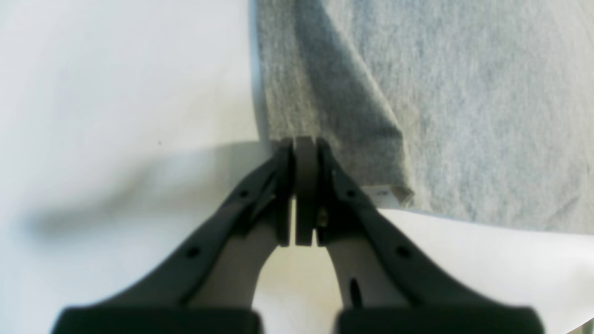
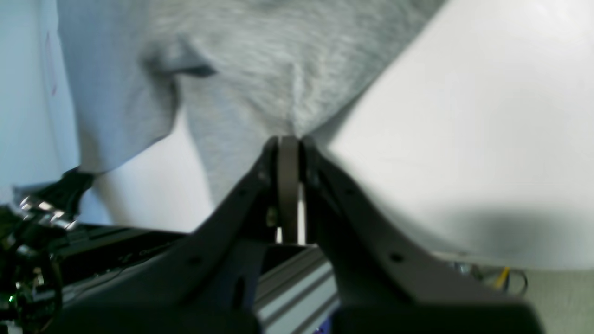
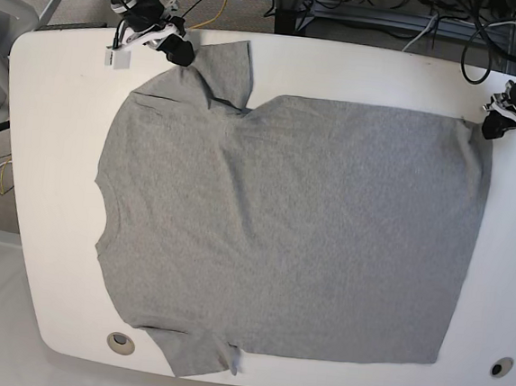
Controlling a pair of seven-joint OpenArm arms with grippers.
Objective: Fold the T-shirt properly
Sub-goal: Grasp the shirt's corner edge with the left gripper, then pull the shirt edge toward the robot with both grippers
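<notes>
White table point(image 3: 51, 184): T-shirt point(image 3: 291, 232) corners seemingly in both pincers.

Both wrist views are soft, the black gripper bodies along their bottom edges most of all and cut off there. In the left wrist view the heather-grey cotton T-shirt point(image 1: 464, 102) runs out of the top and right edges. Where the left gripper point(image 1: 304, 144) meets the folded corner, the tips hide whether cloth sits between them. In the right wrist view the right gripper point(image 2: 288, 141) covers the fabric bunched at its tips. In the base view both arms are cropped by the top edge.
</notes>
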